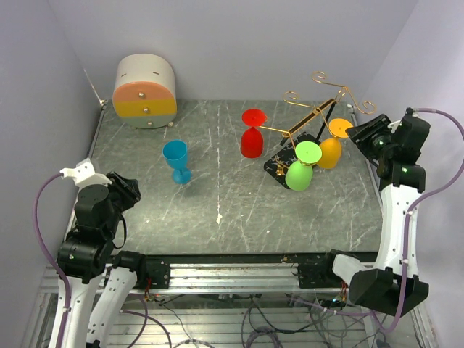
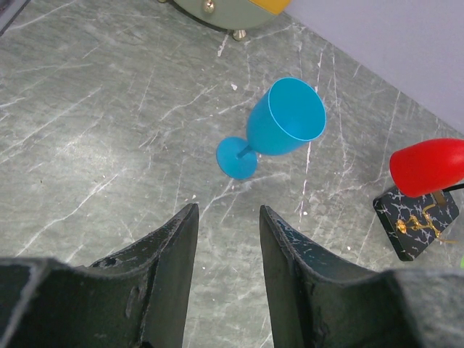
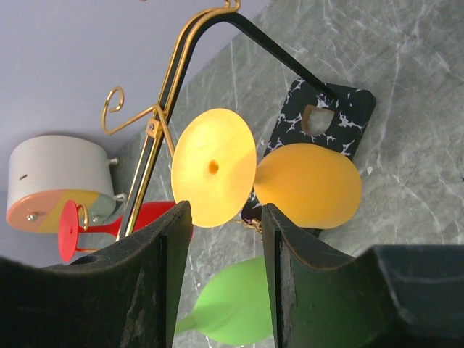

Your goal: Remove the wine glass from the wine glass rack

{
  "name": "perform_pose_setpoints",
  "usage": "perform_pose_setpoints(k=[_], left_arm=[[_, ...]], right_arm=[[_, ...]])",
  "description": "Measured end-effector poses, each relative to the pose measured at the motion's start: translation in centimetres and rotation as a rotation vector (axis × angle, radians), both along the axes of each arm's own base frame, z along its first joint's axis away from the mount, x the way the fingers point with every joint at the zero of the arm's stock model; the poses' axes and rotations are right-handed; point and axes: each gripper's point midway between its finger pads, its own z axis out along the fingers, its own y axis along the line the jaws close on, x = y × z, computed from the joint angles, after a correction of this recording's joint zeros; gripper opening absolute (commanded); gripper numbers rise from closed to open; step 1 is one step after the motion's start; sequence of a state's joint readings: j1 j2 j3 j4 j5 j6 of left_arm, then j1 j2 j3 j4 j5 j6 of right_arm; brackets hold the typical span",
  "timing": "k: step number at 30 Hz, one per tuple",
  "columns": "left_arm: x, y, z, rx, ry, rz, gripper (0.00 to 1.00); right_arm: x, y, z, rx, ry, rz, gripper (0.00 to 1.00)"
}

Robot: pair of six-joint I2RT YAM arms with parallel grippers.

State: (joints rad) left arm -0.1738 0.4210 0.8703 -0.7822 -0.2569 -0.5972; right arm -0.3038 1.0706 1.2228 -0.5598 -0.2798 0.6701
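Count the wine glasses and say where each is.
4. The blue glass stands alone on the table; the red glass, green glass and orange glass hang upside down from the rack. None appears hidden.

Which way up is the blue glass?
Upright: the blue glass stands on its foot on the table, open mouth up.

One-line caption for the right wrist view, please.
Right gripper, fingers open, faces the orange plastic wine glass hanging inverted from the gold wire wine glass rack.
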Motion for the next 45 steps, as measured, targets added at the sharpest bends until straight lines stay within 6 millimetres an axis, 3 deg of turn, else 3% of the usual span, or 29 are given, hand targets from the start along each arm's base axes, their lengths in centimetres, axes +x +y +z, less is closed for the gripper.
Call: perform_pose_setpoints(k=[23,45], left_arm=[[0.0,0.0,0.0,-0.001,-0.003,0.000,0.50],[0.0,0.0,0.0,-0.001,-0.002,0.000,0.49]], right_arm=[[1.9,0.2,0.1,0.016,-0.042,0.041,0.40],[2.9,0.0,-1.6,0.027,-0.060,0.035,0.39]])
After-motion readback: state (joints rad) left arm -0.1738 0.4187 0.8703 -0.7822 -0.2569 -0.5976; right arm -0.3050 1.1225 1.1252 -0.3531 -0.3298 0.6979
